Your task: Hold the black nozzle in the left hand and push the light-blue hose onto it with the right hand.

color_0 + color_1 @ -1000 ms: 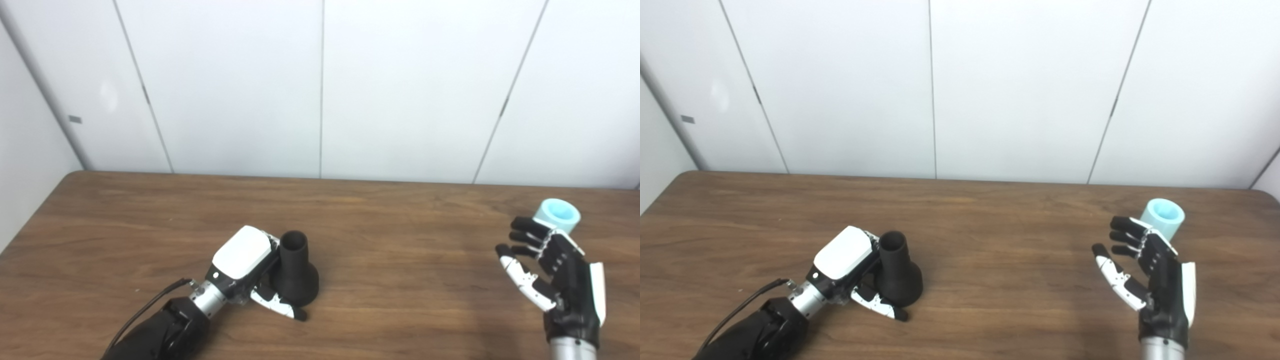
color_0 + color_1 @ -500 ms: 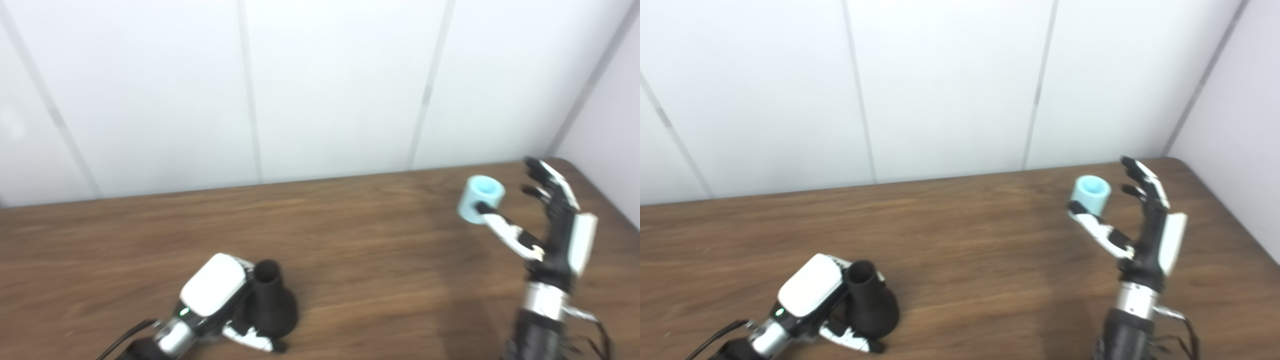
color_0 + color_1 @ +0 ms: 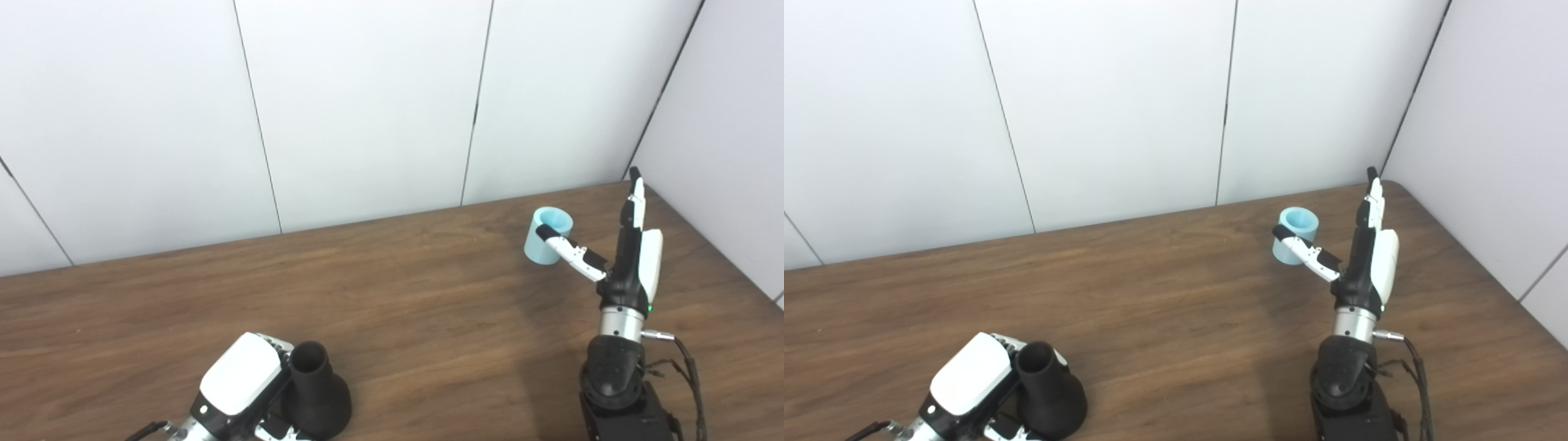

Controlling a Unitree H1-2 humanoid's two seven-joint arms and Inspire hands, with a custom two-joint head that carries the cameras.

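The black nozzle (image 3: 315, 392) stands upright on the wooden table (image 3: 429, 294) at the bottom left, wide base down. My left hand (image 3: 242, 383) is shut on it, its fingers wrapped around the base from the left. The light-blue hose (image 3: 538, 252), a short open tube, stands at the far right of the table. My right hand (image 3: 631, 266) is open beside it. Its thumb crosses the front of the hose and its fingers point straight up to the hose's right. The hose rests on the table, not lifted.
White wall panels run behind the table, and a side wall closes in on the right. The table's right edge (image 3: 723, 257) lies close to the right hand. A cable (image 3: 686, 361) loops off the right wrist.
The camera has swung right, shifting the whole picture. The right hand has reached forward from in front of the hose to beside it. The left hand stays on the nozzle.
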